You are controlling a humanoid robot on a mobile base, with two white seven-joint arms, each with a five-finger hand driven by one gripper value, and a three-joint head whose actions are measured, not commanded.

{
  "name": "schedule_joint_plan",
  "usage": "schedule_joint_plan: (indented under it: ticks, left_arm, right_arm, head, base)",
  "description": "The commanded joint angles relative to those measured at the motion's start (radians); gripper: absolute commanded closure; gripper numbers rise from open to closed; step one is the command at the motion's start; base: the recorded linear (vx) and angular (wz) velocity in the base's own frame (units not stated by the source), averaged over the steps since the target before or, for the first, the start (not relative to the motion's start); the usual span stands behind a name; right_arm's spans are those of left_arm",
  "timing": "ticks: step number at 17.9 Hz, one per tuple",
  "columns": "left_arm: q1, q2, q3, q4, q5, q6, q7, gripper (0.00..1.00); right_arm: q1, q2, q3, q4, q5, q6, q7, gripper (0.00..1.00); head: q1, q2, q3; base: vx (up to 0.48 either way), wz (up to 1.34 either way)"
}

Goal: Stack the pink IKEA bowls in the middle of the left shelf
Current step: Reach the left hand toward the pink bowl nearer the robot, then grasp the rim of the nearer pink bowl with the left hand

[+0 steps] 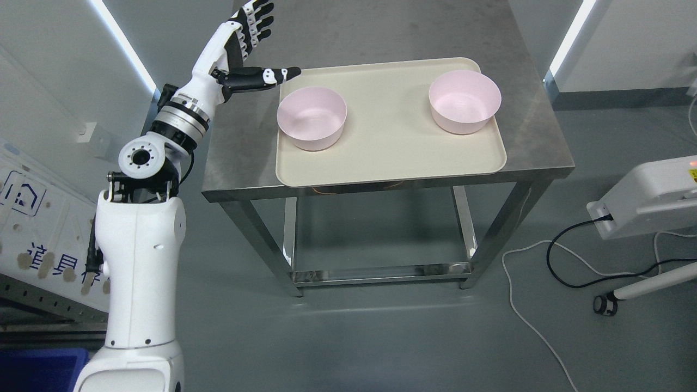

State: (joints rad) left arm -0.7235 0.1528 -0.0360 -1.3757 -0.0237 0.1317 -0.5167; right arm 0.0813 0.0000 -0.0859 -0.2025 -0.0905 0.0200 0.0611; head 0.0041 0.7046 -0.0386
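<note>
The left hand point(248, 46) is raised above the table's left rear area with fingers spread and thumb extended toward the tray; it holds nothing. The right arm is not in view, so the left hand is the only one available to judge against.

Two pink bowls stand upright on one cream tray point(392, 158), which rests on a steel table point(239, 163). The left bowl point(311, 117) sits near the tray's left edge, to the right of the hand and nearer the camera; the thumb tip ends just beside the tray's rear left corner, apart from the bowl. The right bowl point(464, 101) is well apart from the left bowl, near the tray's right rear corner.

The bowls are round, so no long axis governs the approach. The left bowl is the likelier first grasp. The bowls are not yet stacked.
</note>
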Motion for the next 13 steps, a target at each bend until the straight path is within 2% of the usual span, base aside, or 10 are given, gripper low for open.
schedule_joint_plan:
  ticks: [1, 4, 7, 9, 13]
  left_arm:
    - [-0.117, 0.102, -0.262, 0.262, -0.195, -0.017, -0.062, 0.04]
    - [-0.117, 0.120, -0.262, 0.302, -0.240, -0.067, -0.075, 0.13]
    - [-0.120, 0.125, -0.256, 0.348, -0.330, -0.078, -0.080, 0.17]
    - [-0.135, 0.122, -0.260, 0.349, -0.340, -0.078, -0.092, 0.20]
    - [-0.186, 0.099, -0.265, 0.357, -0.351, -0.072, -0.126, 0.35]
  right_arm:
    - [0.000, -0.017, 0.000, 0.000, 0.000, -0.005, -0.001, 0.00]
    - [0.000, -0.017, 0.000, 0.000, 0.000, -0.005, -0.001, 0.00]
    - [0.000, -0.017, 0.000, 0.000, 0.000, -0.005, 0.000, 0.00]
    - [0.000, -0.017, 0.000, 0.000, 0.000, -0.005, -0.001, 0.00]
    - [0.000, -0.017, 0.000, 0.000, 0.000, -0.005, 0.000, 0.00]
  head:
    - [0.0000, 0.000, 0.000]
    - [0.0000, 0.000, 0.000]
    - [0.0000, 0.000, 0.000]
    - [0.0000, 0.000, 0.000]
    - [0.0000, 0.000, 0.000]
  base:
    - [0.000, 0.00]
    - [0.000, 0.00]
    - [0.000, 0.00]
    - [0.000, 0.00]
    - [0.000, 0.00]
